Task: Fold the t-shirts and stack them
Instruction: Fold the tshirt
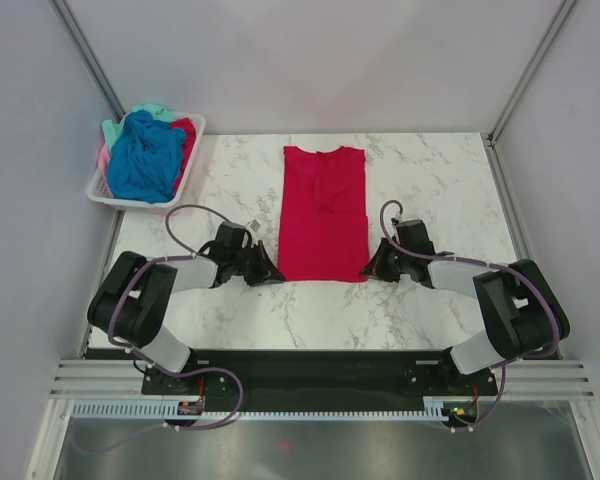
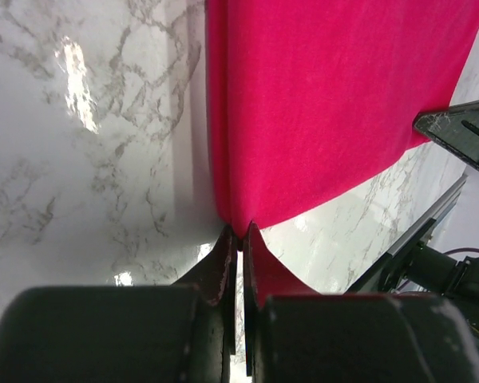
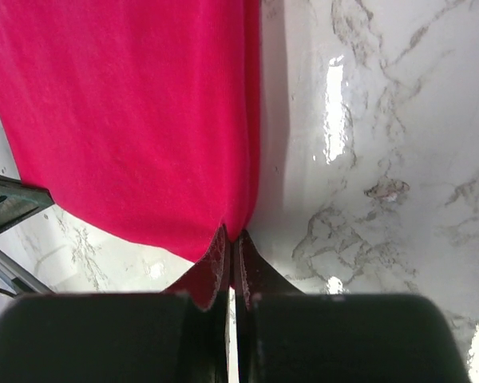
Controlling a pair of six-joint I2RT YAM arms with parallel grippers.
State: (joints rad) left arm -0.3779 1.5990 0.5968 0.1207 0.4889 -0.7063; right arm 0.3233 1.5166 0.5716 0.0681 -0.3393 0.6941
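Note:
A crimson red t-shirt (image 1: 323, 213) lies flat on the marble table, folded into a long narrow strip with its collar at the far end. My left gripper (image 1: 277, 272) is shut on the shirt's near left corner; in the left wrist view (image 2: 239, 234) the cloth (image 2: 335, 104) is pinched between the tips. My right gripper (image 1: 364, 272) is shut on the near right corner, which also shows in the right wrist view (image 3: 233, 238) with the cloth (image 3: 136, 120) spreading away. More t-shirts, bright blue (image 1: 145, 157), teal, pink and red, lie heaped in a basket.
The white slatted basket (image 1: 110, 196) stands at the table's far left corner. Grey walls close in the left, right and far sides. The arm bases sit at the near edge on a black rail (image 1: 310, 368).

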